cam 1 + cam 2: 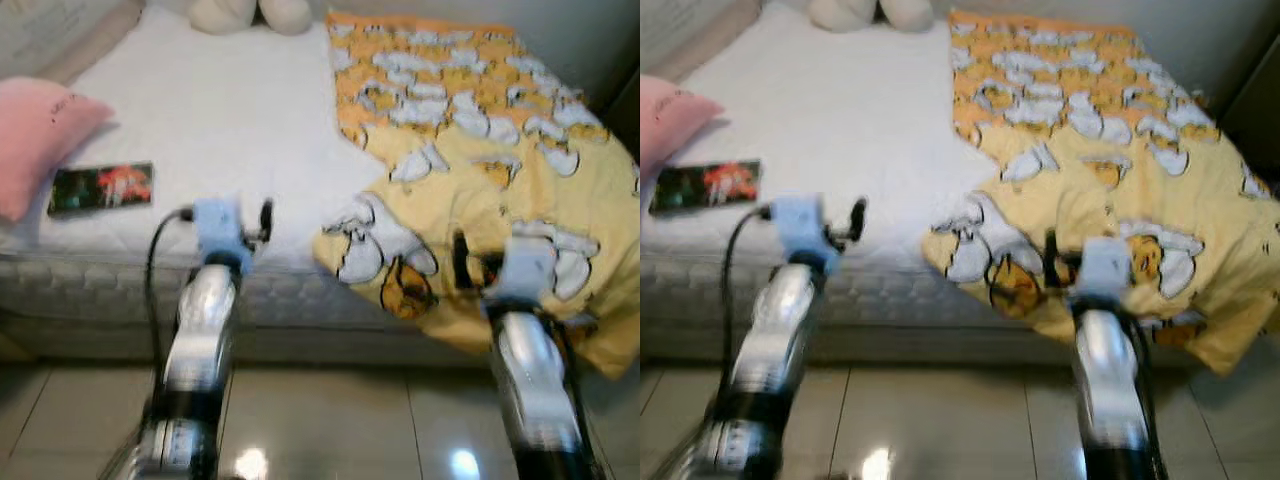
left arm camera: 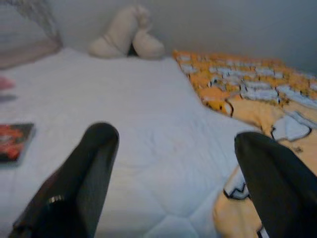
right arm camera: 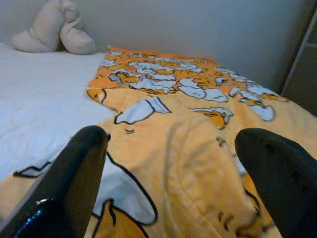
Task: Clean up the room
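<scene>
Two claws reach out ahead of us toward a bed (image 1: 230, 130) with a white quilted mattress. Our left claw (image 2: 176, 168) hangs above the near edge of the mattress, its black fingers (image 2: 94, 168) spread wide apart and holding nothing. Our right claw (image 3: 171, 173) hovers over the yellow blanket (image 1: 500, 170), fingers likewise parted and empty, with the cloth showing between them.

From our head view, the blanket, printed with white and orange cartoon figures, lies rumpled across the bed from 12 o'clock round to 4 o'clock, and its near corner droops over the mattress edge toward the tiled floor (image 1: 330, 420). At 9 o'clock a pink pillow (image 1: 35, 135) rests on the mattress, and just beside it, nearer us, lies a dark book (image 1: 100, 187) with a red picture on its cover. At 12 o'clock, against the wall, sits a cream soft toy (image 2: 126, 34), touching the far end of the mattress beside the blanket's top edge.
</scene>
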Controlling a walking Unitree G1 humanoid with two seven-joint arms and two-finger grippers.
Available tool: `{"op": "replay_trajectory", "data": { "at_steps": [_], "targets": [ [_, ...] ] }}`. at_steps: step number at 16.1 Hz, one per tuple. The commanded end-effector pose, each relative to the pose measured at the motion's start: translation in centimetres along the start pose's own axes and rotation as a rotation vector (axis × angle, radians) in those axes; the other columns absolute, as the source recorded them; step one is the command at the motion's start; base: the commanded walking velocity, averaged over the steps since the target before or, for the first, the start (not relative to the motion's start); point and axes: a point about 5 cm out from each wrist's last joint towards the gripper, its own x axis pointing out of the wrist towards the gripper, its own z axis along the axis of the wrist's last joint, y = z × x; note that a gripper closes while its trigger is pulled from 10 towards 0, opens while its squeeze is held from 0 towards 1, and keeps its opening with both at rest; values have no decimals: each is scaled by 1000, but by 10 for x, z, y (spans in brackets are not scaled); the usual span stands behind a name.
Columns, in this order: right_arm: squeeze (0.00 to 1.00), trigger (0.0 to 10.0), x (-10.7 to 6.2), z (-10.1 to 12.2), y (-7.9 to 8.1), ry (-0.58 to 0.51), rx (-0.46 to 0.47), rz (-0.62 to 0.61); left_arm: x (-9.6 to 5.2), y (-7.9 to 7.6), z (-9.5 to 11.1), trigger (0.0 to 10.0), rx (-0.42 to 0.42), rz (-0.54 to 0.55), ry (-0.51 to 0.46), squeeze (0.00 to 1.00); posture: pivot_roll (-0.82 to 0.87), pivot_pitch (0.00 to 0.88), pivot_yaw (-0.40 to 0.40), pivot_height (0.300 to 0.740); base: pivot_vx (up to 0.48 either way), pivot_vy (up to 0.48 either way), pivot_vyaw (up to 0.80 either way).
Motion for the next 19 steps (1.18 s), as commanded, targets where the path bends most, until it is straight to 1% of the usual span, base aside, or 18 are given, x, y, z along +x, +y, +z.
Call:
{"op": "replay_trajectory", "data": {
  "at_steps": [1,2,4,5,6,7,8,9,10,11,13,15,16,17,18,19],
  "targets": [
    [0,10000,-12,13,3,-67,8,15,-11,-3,11,10000,35,-16,-28,0,-58,0,-28,740,0,0,0],
    [0,10000,-23,8,2,-34,49,-2,-15,0,13,10000,50,-18,-40,0,-52,0,-32,740,0,0,0],
    [0,10000,-31,0,-2,48,125,-45,-15,1,14,10000,50,-17,-27,0,-40,0,-39,740,0,0,0],
    [0,10000,-28,0,-3,58,173,-67,-16,-3,18,10000,55,-46,-41,0,-39,0,-38,740,0,0,0],
    [0,10000,-25,-1,-2,82,234,-69,-17,-8,18,10000,76,-79,-39,0,-42,0,-31,740,0,0,0],
    [0,10000,-20,3,0,70,284,-83,-18,-12,18,10000,126,-108,-43,0,-41,0,-25,740,0,0,0],
    [0,10000,-16,6,5,55,287,-62,-18,-13,17,10000,153,-136,-36,0,-40,0,-16,740,0,0,0],
    [0,10000,-15,6,9,61,282,-47,-18,-10,11,10000,152,-132,-12,0,-42,0,-13,740,0,0,0],
    [0,10000,-14,6,10,68,275,-39,-19,-6,5,10000,149,-116,19,0,-50,0,-13,740,0,0,0],
    [0,10000,-13,7,10,71,257,-18,-20,-6,2,10000,151,-115,31,0,-55,0,-15,740,0,0,0],
    [0,10000,-10,8,9,89,178,30,-22,-8,-3,10000,168,-124,47,0,-71,0,-36,740,0,0,0],
    [0,10000,-7,6,8,115,105,77,-25,-8,-12,10000,90,-90,96,0,-77,0,-48,740,0,0,0],
    [0,10000,-6,6,7,118,102,79,-25,-9,-13,10000,71,-87,101,0,-78,0,-56,740,0,0,0],
    [0,10000,-5,6,7,119,100,84,-25,-11,-14,10000,34,-88,104,0,-81,0,-60,740,0,0,0],
    [0,10000,-5,7,10,118,96,94,-22,-15,-12,10000,17,-107,98,0,-85,0,-57,740,0,0,0],
    [0,10000,-5,7,12,120,94,100,-19,-18,-10,10000,25,-123,90,0,-88,0,-47,740,315,0,0]
  ]
}}
